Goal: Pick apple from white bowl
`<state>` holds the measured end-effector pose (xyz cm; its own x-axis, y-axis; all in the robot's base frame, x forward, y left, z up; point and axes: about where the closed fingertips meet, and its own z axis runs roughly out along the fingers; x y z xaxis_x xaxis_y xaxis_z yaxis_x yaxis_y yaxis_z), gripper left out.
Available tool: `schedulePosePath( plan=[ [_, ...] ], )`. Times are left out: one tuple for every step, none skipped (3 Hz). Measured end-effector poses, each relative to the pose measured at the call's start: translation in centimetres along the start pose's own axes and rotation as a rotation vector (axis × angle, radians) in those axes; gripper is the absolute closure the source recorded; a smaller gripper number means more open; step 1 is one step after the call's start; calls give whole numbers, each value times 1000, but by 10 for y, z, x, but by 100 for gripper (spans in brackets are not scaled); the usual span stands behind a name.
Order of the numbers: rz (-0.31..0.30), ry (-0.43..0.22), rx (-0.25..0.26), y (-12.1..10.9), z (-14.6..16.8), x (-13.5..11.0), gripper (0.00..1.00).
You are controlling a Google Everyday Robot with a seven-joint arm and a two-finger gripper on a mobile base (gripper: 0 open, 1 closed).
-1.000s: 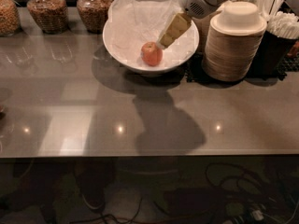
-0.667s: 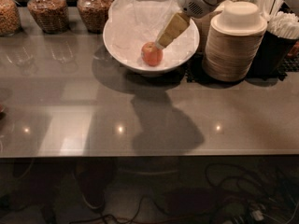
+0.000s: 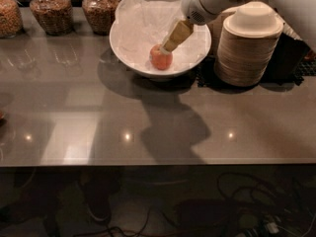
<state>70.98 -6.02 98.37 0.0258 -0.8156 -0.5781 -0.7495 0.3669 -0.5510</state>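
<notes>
A small reddish-orange apple (image 3: 161, 58) sits inside the large white bowl (image 3: 123, 46) lined with crinkled white paper, at the back centre of the table. My gripper (image 3: 167, 47) reaches down over the bowl from the upper right on a white arm. Its tan fingers (image 3: 177, 35) point at the apple and their tips are above the apple's top right side. The apple rests on the bowl's floor.
A tall stack of tan disposable bowls (image 3: 248, 46) stands right of the white bowl, close to the arm. Brown glass jars (image 3: 51, 11) of grains line the back left. The grey table's front edge (image 3: 158, 163) runs across below, with cables on the floor.
The gripper has come down and to the left over the bowl, from beside the apple to above its top. The apple has not moved.
</notes>
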Motion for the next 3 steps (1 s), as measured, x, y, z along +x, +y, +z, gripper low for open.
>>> schedulePosePath(
  plan=[
    [1,0,-9,-3,27,6,0],
    [9,17,-35,0,48,16,19],
    [22,36,-79,9,60,24,32]
  ],
)
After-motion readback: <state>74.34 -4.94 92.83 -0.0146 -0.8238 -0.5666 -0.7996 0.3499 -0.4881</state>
